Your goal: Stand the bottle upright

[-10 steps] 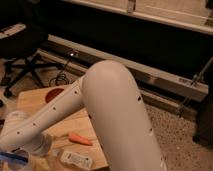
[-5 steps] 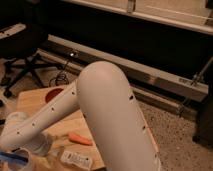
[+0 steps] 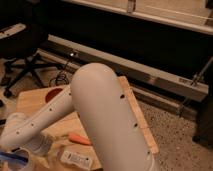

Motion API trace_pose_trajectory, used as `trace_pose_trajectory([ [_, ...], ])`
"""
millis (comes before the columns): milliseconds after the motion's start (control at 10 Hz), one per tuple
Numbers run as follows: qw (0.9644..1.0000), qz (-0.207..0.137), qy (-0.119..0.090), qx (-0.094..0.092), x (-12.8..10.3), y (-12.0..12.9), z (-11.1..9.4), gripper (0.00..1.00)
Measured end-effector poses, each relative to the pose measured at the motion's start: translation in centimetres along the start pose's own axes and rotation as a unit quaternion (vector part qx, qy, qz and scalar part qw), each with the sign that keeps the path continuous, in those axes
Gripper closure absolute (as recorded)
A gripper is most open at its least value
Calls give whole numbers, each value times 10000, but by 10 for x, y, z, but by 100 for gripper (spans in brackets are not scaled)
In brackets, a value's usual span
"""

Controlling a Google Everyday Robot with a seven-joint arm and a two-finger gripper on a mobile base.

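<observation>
We see the bottle (image 3: pixel 75 159) lying on the desk (image 3: pixel 35 100) beside the carrot (image 3: pixel 80 139); our hand (image 3: pixel 14 159), left of the carrot, is released.

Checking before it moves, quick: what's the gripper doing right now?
Gripper: open, holding nothing, low at the bottom-left edge of view; the bottle lies flat, apart from it.

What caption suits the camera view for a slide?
White arm bent over the wooden table, open gripper at the lower-left edge; the bottle lies on its side near the carrot.
</observation>
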Motion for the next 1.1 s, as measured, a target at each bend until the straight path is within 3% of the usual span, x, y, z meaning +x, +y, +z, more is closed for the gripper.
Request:
trace_pose_trajectory([
  [800,9996,193,114,-141,-6,-8,21,20],
  [1100,9996,166,91,-200,-8,-8,26,41],
])
